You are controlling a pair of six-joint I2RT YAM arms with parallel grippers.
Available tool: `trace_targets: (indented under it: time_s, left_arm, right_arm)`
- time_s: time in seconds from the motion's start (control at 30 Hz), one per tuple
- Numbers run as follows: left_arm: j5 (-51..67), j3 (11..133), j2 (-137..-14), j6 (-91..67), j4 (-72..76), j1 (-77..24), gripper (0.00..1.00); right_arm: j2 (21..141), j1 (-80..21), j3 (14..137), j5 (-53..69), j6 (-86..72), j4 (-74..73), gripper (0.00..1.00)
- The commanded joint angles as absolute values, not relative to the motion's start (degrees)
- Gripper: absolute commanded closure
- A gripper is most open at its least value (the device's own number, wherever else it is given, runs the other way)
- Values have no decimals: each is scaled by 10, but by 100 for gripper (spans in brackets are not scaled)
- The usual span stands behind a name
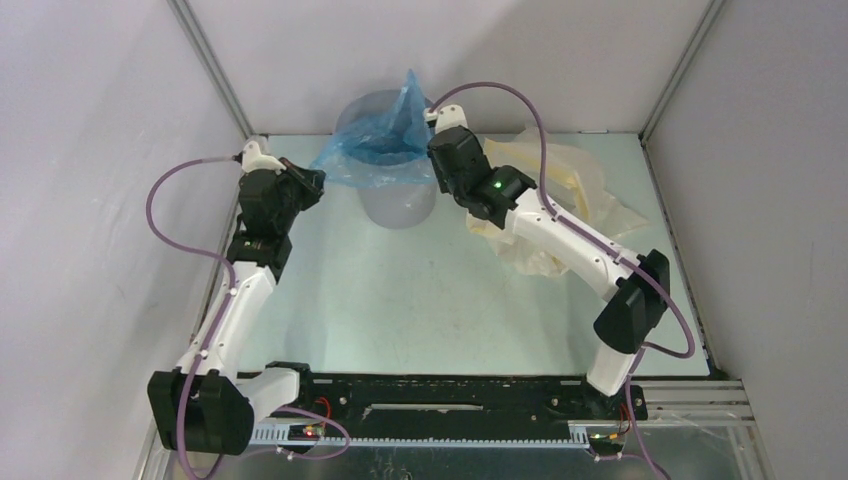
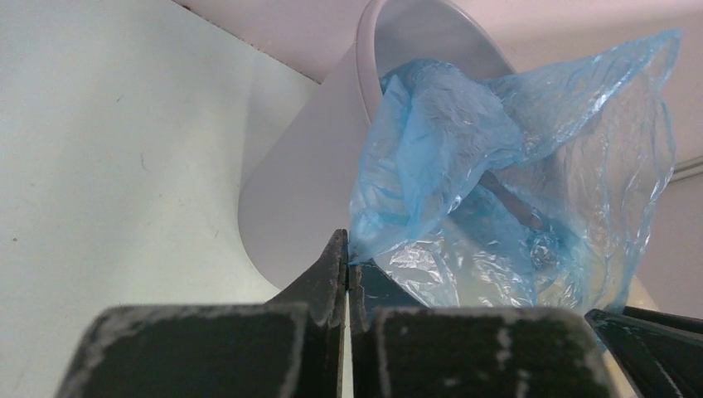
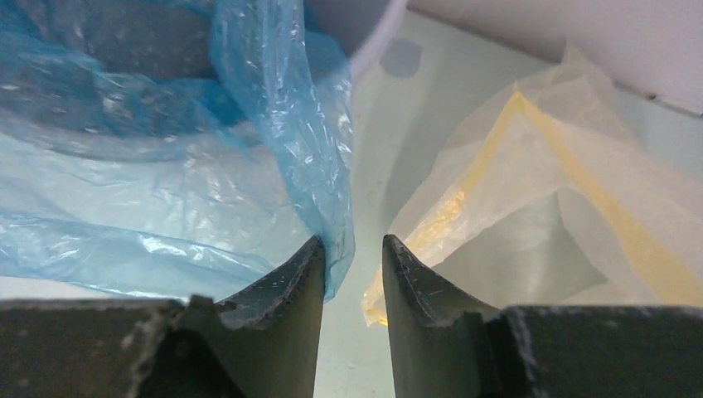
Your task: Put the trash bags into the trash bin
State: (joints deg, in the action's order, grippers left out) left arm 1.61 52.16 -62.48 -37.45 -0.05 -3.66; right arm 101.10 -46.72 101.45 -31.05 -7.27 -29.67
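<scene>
Here, the thin, crinkly translucent blue plastic bag [image 1: 385,140] drapes over the rim of the round pale grey-lavender plastic bin [image 1: 400,208] on the counter [image 1: 400,300], one corner pinched in the closed left claw [image 2: 346,253], the right claw [image 3: 352,253] parted beside its other edge.

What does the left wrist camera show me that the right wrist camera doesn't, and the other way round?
Only the left wrist view: the outer wall of the bin, and the left fingers closed on a corner of the blue bag, which drapes over the rim.
Only the right wrist view: the yellow bag lying on the table, and the right fingers apart, the blue bag's edge hanging at their gap, not pinched.
Both: the blue bag and part of the bin.
</scene>
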Motion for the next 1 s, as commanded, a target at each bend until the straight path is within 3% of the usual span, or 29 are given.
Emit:
trace_targets:
  time_s: [0.0, 0.17, 0.3, 0.6, 0.97]
  left_arm:
    - [4, 519, -633, -364, 22, -33, 100]
    - [2, 517, -652, -356, 32, -34, 100]
    - [-31, 527, -680, -344, 42, -33, 100]
    - [-5, 586, -770, -345, 70, -26, 100]
    - [46, 616, -820, -349, 74, -20, 100]
  right_arm:
    - [973, -431, 977, -214, -127, -261, 66]
    - [968, -405, 933, -153, -143, -220, 68]
    - [974, -385, 926, -114, -153, -191, 76]
    - [1013, -343, 937, -54, -159, -137, 84]
    - [1073, -315, 1000, -29, -147, -182, 80]
